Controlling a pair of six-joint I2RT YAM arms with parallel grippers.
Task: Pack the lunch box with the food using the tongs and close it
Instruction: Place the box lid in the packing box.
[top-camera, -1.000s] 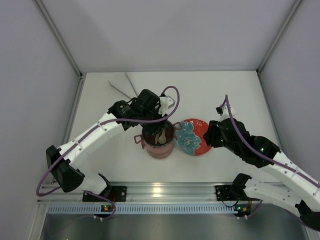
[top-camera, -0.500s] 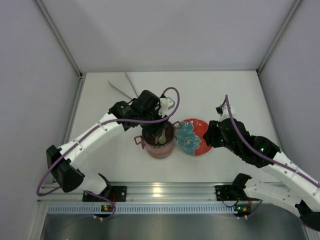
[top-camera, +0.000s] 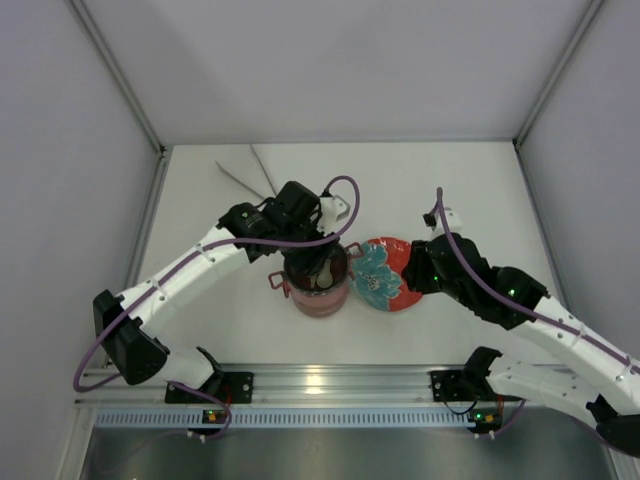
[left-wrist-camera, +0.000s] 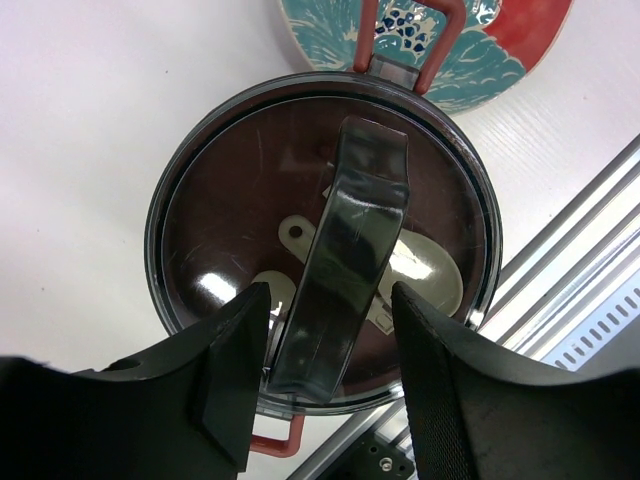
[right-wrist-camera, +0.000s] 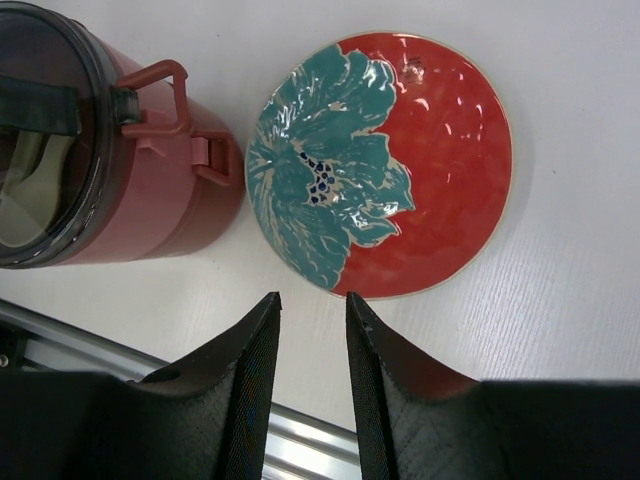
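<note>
Shifted toward plate (right-wrist-camera: 440, 150), right claw (right-wrist-camera: 312, 308) gapes; only left wrist shows left claw (left-wrist-camera: 328, 295) released astride lid handle (left-wrist-camera: 348, 250).

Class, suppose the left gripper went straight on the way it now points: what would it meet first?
Most likely the lid. The left gripper points down at it with its jaws apart on either side of the dark handle, so the fingertips should land on the lid beside the handle. Depth is unclear, so the handle might meet the palm first.

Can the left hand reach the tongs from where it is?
Probably yes: the tongs lie uncovered just beyond the left hand, with nothing between; it only has to lift clear of the lid handle first.
</note>
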